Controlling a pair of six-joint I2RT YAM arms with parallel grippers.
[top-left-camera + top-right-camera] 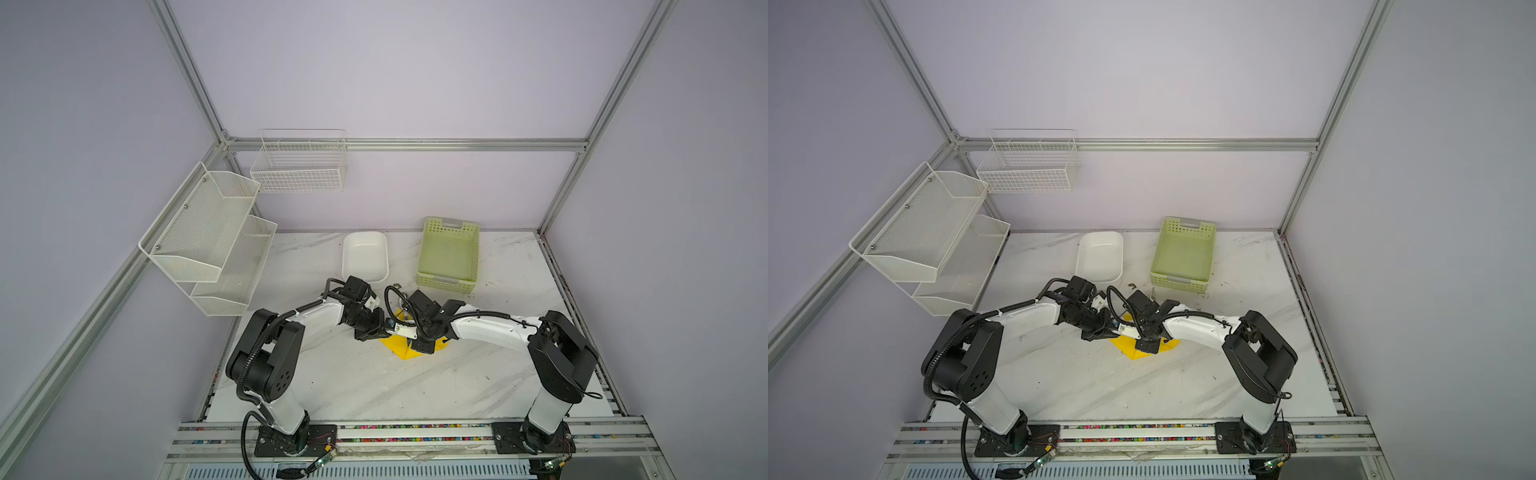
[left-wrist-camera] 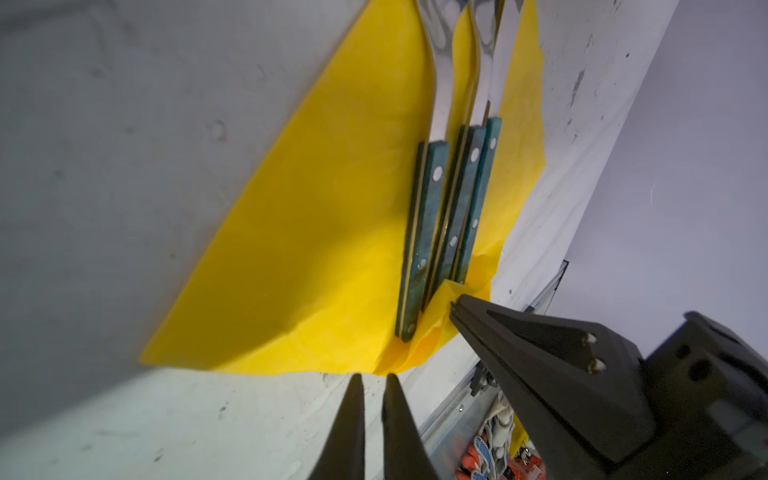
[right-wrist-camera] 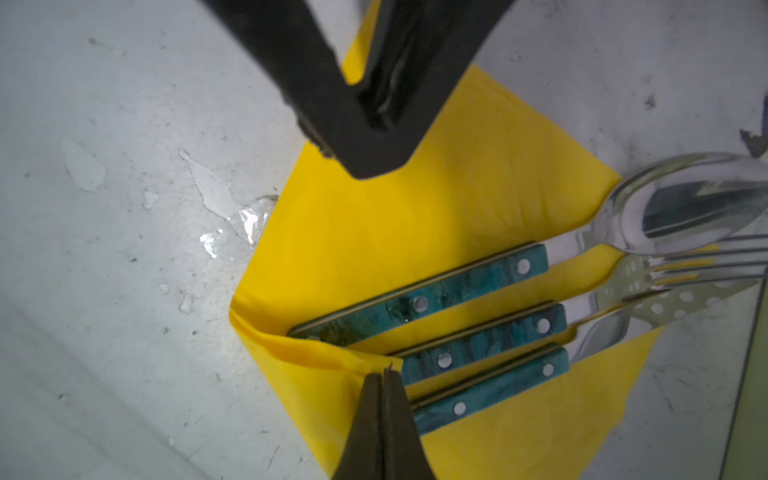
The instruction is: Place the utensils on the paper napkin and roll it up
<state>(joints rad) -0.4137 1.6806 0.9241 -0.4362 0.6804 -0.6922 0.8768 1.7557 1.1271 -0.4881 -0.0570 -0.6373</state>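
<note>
The right tool (image 3: 382, 376) is pinched tight on a corner of the paper napkin (image 3: 374, 232), folded up over the handle ends. The left tool (image 2: 374, 378), all but closed, has its tips at the napkin's edge just beside; whether it catches paper I can't tell. Both arms reach in from the front edge, wrists bent down over the middle of the bench (image 1: 374, 386). The utensils (image 3: 457, 324) lie parallel on the napkin, heads toward the back edge: a mirror-bright spoon, a fork and a perforated piece, with marbled teal riveted handles. The napkin is thin, yellow and creased, set cornerwise. The bench is scuffed white marble-look. Behind stands a pale green perforated basket (image 1: 449, 257).
</note>
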